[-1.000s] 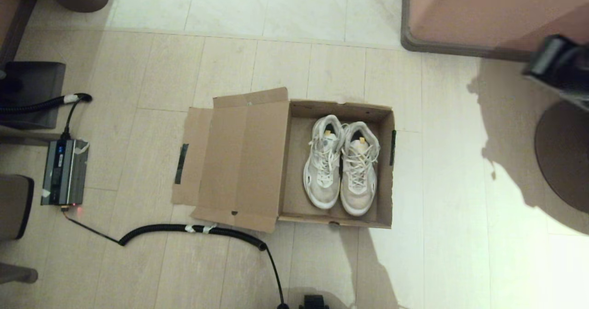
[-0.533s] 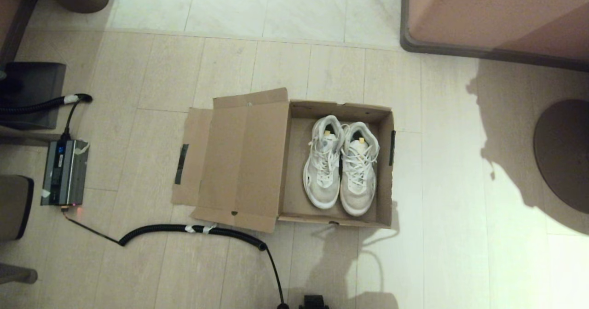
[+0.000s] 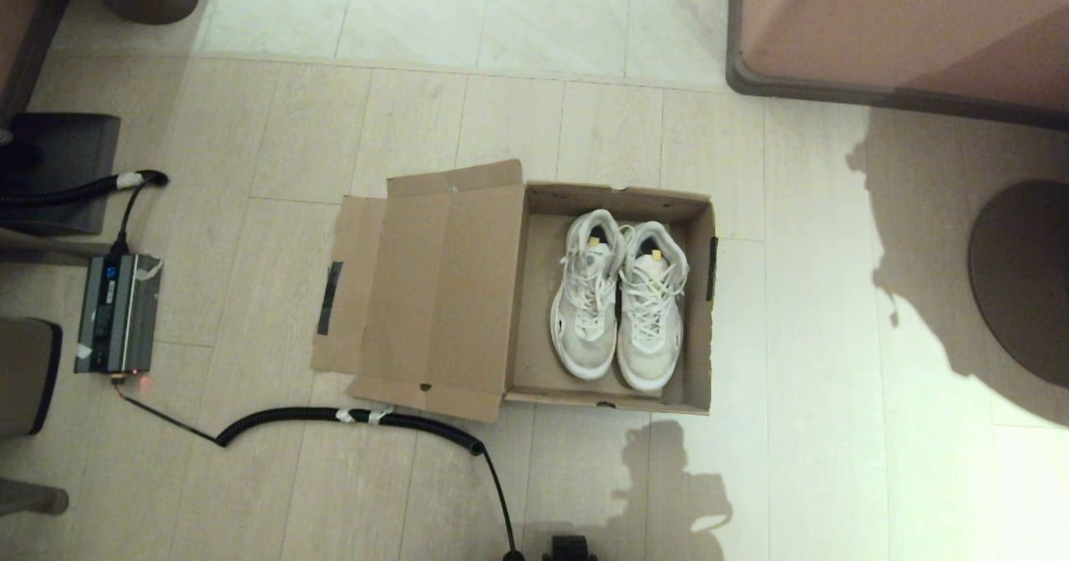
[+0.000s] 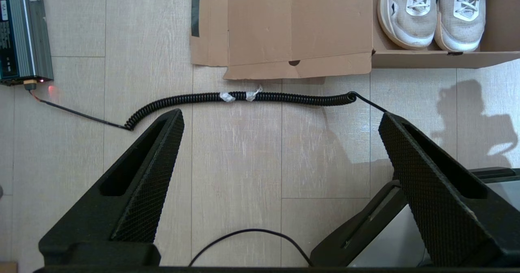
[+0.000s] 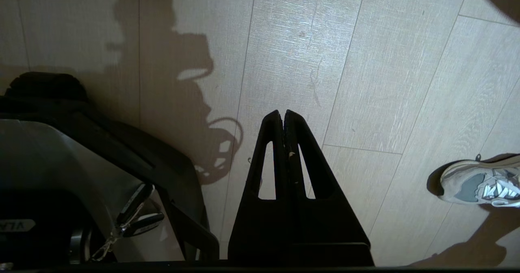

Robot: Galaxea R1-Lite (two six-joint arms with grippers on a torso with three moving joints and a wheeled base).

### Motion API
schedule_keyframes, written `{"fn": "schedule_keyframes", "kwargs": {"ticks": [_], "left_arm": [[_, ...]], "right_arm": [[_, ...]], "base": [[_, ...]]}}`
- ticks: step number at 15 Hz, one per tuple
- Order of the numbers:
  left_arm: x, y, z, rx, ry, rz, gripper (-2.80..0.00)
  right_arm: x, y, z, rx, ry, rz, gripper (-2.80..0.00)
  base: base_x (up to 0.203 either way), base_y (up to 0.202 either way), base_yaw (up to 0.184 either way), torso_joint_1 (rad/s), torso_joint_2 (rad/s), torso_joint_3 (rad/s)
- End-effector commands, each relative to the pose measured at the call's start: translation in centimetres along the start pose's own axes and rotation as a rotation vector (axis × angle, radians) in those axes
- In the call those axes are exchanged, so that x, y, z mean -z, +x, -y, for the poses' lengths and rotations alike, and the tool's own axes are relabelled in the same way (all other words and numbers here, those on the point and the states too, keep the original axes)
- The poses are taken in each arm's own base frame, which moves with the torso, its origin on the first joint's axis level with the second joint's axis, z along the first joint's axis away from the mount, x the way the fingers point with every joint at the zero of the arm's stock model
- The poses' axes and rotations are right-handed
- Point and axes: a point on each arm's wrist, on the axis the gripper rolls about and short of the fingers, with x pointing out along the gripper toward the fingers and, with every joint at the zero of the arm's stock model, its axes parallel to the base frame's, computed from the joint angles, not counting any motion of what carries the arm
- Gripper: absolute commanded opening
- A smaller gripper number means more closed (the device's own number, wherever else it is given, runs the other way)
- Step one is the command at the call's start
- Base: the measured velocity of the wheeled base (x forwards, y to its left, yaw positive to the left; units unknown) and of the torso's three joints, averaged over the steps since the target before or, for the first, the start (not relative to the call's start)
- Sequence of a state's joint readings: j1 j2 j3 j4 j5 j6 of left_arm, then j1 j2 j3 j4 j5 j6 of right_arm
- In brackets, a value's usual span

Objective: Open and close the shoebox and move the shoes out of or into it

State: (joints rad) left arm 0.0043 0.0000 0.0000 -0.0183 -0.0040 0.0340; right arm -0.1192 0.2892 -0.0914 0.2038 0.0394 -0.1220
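Observation:
The brown cardboard shoebox (image 3: 536, 377) (image 4: 406, 58) lies open on the floor, its hinged lid (image 3: 434, 294) (image 4: 296, 21) folded flat out to the left. Both white and pale-grey shoes (image 3: 620, 298) (image 4: 432, 13) sit side by side inside it, toes toward me. My left gripper (image 4: 280, 116) hangs open over bare floor on the near side of the box, nothing between its fingers. My right gripper (image 5: 283, 113) is shut and empty over bare floor, off to the right of the box. Neither gripper shows in the head view.
A black coiled cable (image 3: 351, 417) (image 4: 243, 97) runs along the floor just before the lid. A grey power unit (image 3: 117, 312) lies at the left. A pink cabinet (image 3: 902, 27) stands back right, a round dark base (image 3: 1023, 277) at the right. A person's sneaker (image 5: 479, 181) shows beside my right gripper.
My right arm, at the head view's right edge a second ago, has left that view. Its shadow has moved onto the floor near the box's front.

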Motion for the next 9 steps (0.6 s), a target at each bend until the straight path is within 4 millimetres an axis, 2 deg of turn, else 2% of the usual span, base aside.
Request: {"fn": "schedule_keyframes", "kwargs": {"ticks": [1, 3, 7, 9], "left_arm": [[0.21, 0.07, 0.01, 0.0, 0.001, -0.009, 0.0], [0.19, 0.07, 0.01, 0.0, 0.0, -0.008, 0.0], [0.21, 0.07, 0.01, -0.001, 0.0, -0.009, 0.0], [0.21, 0.07, 0.01, 0.001, 0.0, -0.009, 0.0]], "right_arm": [[0.31, 0.1, -0.03, -0.004, -0.009, 0.001, -2.8], [0.16, 0.38, 0.0, 0.004, -0.026, 0.059, -2.8], [0.16, 0.47, 0.06, -0.127, -0.048, 0.027, -2.8], [0.63, -0.39, 0.1, -0.11, -0.041, 0.146, -2.8]], "base": [[0.0, 0.0, 0.0, 0.0, 0.0, 0.0], [0.0, 0.0, 0.0, 0.0, 0.0, 0.0], [0.0, 0.0, 0.0, 0.0, 0.0, 0.0], [0.0, 0.0, 0.0, 0.0, 0.0, 0.0]]}}
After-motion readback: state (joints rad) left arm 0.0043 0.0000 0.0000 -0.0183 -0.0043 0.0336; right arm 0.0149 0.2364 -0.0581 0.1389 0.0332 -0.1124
